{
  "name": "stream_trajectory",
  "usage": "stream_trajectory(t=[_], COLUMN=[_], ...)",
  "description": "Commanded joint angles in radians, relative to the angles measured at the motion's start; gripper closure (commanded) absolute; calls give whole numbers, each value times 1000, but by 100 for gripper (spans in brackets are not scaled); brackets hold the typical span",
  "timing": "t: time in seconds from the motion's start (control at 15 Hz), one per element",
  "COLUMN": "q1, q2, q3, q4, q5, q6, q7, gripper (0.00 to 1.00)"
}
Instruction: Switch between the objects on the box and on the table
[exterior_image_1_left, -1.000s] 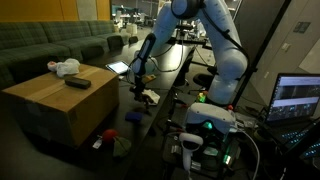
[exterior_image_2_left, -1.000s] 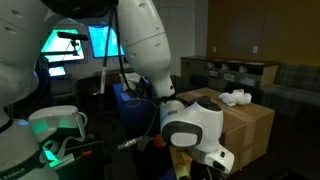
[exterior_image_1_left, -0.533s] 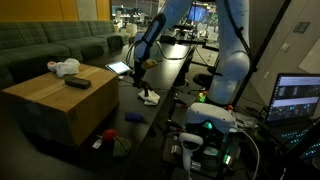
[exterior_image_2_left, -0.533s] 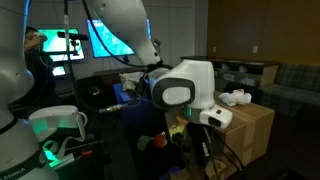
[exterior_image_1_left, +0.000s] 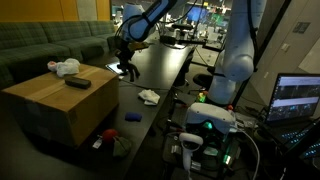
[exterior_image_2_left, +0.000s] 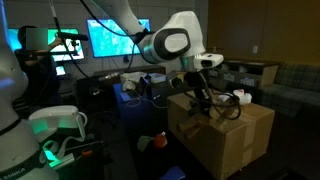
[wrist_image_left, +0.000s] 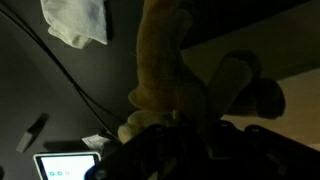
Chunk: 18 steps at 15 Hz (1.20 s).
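My gripper (exterior_image_1_left: 125, 64) hangs above the table's (exterior_image_1_left: 165, 70) far end, close to the cardboard box (exterior_image_1_left: 55, 105), shut on a lumpy tan-brown item (wrist_image_left: 160, 55). In the wrist view the item sticks out from between the dark jaws (wrist_image_left: 165, 122). In an exterior view the gripper (exterior_image_2_left: 205, 96) is just over the box's (exterior_image_2_left: 225, 140) near edge. On the box top lie a white cloth (exterior_image_1_left: 66, 67) and a black bar (exterior_image_1_left: 77, 83). Another white cloth (exterior_image_1_left: 148, 96) and a small blue block (exterior_image_1_left: 133, 117) lie on the black table.
A tablet with a bright screen (exterior_image_1_left: 117, 68) lies on the table right below the gripper. A green sofa (exterior_image_1_left: 50, 45) stands behind the box. A red and green thing (exterior_image_1_left: 112, 141) lies on the table by the box. A laptop and cables crowd my stand beside the table.
The arm has risen from beside the white cloth on the table and swung toward the box, carrying the lumpy item. The jaws have stayed shut.
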Motion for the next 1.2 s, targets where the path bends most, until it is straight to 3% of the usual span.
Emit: stream_trajectory(t=[0.0, 0.4, 0.8, 1.13], q1=[25, 29, 35, 33], q2=[51, 231, 443, 551], q3=[42, 94, 83, 74], q4=[137, 358, 578, 685], q5=[-45, -6, -7, -3], q6=[-40, -30, -47, -88], q7=[61, -54, -122, -159], gripper=[96, 96, 96, 96])
